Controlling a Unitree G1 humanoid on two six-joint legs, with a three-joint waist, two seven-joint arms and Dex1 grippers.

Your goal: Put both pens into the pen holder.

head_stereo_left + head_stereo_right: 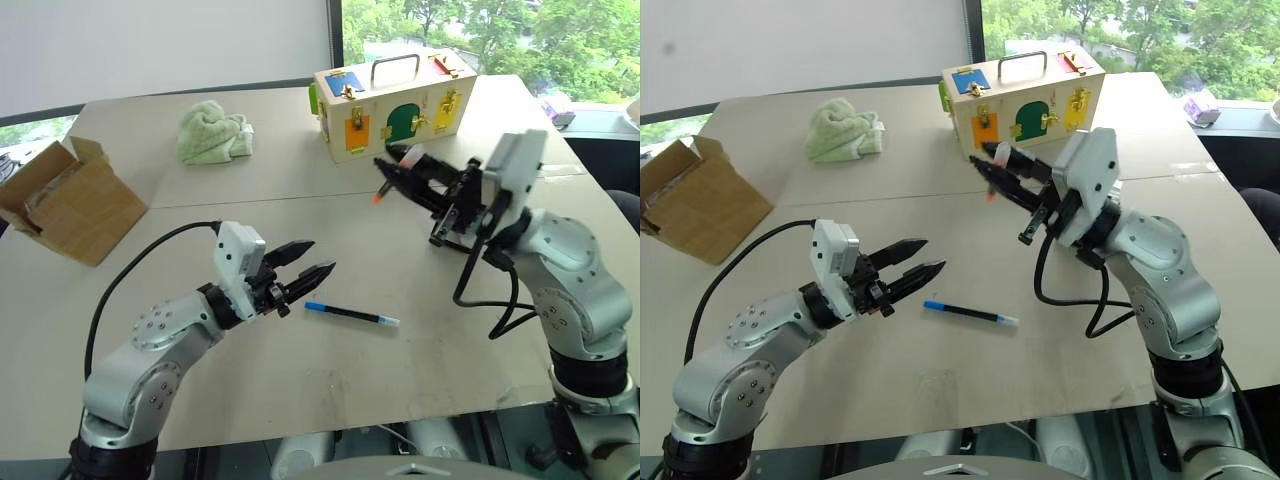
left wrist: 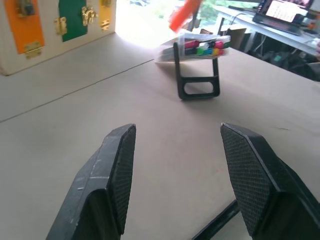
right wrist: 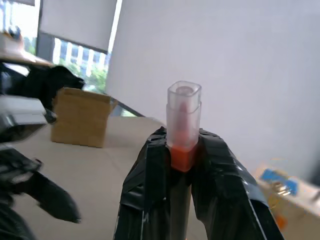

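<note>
Two pens, split up: right gripper [image 1: 1002, 172] is clamped on the orange-ended pen [image 3: 183, 125], lifted clear for carrying to the pen holder [image 2: 199, 67]. Left gripper [image 1: 304, 265] hangs spread beside the blue-ended pen [image 1: 352, 315] on the table [image 1: 300, 380].

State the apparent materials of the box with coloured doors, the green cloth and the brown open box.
Pale box with coloured doors: likely wood, matte painted panels, shiny brass-like latches.
Crumpled green cloth: soft terry-like fabric, fluffy folds.
Brown open box: cardboard, dull, with bent flaps.
</note>
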